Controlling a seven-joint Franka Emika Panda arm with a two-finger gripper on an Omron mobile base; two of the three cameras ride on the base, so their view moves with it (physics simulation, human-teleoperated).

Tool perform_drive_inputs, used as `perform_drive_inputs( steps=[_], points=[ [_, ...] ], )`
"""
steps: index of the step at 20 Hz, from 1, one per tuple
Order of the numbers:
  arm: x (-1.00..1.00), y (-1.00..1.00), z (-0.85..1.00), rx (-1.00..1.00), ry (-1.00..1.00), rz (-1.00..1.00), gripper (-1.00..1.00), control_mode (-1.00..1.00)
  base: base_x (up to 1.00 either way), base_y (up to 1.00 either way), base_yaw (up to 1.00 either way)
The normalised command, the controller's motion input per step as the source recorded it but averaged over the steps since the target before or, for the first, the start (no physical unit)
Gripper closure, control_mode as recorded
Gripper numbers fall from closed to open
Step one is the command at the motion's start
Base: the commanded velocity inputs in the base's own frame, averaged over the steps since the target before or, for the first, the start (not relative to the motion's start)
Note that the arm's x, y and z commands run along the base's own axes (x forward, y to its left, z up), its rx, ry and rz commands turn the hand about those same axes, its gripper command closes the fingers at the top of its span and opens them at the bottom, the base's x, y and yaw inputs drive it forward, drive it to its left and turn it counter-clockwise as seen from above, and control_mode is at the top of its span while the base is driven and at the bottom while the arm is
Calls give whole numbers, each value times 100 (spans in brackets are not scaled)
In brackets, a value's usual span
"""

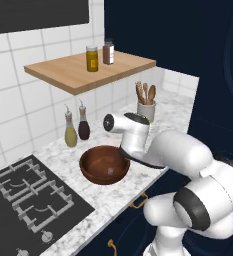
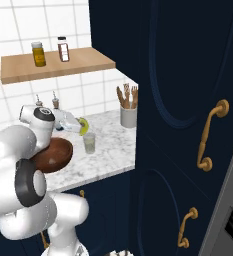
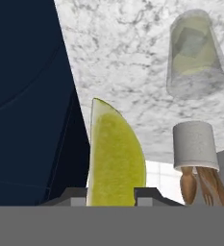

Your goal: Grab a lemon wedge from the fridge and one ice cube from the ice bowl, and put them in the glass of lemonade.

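Now tool pinches lemon wedge near glass of lemonade on counter; next: centre over glass, release.

A white marble counter carries the ice bowl near its front edge, the glass of lemonade, two oil bottles and a utensil crock at the far end. The wooden shelf above holds two jars.

The left base view looked down from behind the arm onto the marble counter, bowl mid-frame. The right base view faced the same counter from the other side, bowl at left. The hand view sat very close above the glass, upper right.
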Motion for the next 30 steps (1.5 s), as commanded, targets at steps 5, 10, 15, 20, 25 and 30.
perform_drive_inputs(
  steps=[5, 10, 15, 20, 25, 30],
  points=[
    [44, 8, -23, 0, 0, 0, 100, -100, 0, 0, 0],
    [35, 9, -40, -1, 0, 0, 100, -100, 0, 0, 0],
    [48, 0, -17, 0, 0, 0, 100, -100, 0, 0, 0],
    [53, 1, -19, 0, 0, 0, 100, -100, 0, 0, 0],
    [31, 10, -29, -2, 0, -1, 100, -100, 0, 0, 0],
    [27, 3, -21, -1, 0, -2, 100, -100, 0, 0, 0]
  ],
)
